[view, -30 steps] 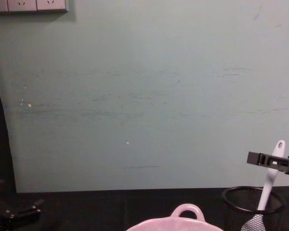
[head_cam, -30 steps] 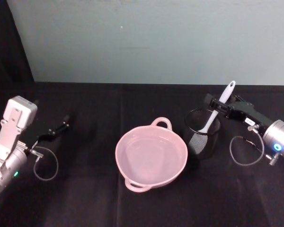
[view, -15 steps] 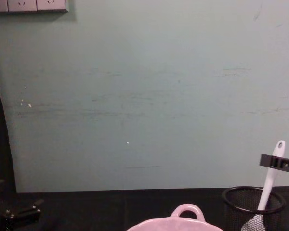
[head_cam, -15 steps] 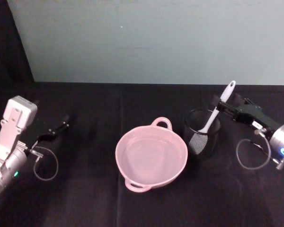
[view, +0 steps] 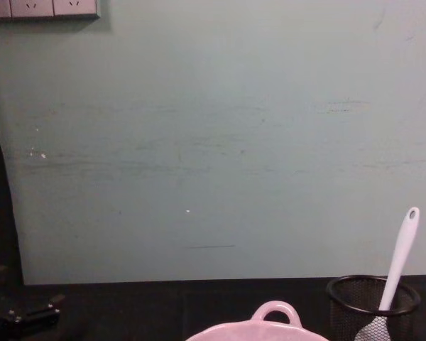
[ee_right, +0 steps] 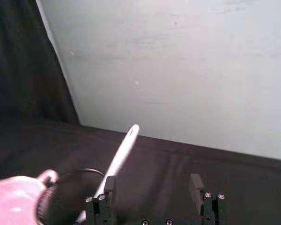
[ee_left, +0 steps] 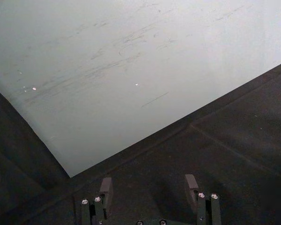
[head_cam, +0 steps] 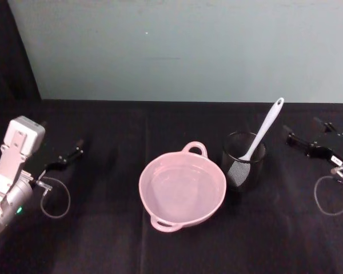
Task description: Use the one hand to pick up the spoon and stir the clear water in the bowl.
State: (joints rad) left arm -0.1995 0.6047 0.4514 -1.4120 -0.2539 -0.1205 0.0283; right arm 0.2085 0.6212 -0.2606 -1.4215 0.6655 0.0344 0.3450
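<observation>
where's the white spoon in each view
Head view: the white spoon stands in the black mesh cup, right of the pink bowl.
Chest view: lower right, its handle rising from the cup.
Right wrist view: left of centre, handle slanting up.
Left wrist view: not in it.
Shared landmark: the mesh cup.

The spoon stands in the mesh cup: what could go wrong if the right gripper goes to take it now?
The spoon leans loosely in the light mesh cup, so a push from the open right gripper might tip both. The pink bowl with water stands close beside the cup; a careless swing may hit its rim.
</observation>
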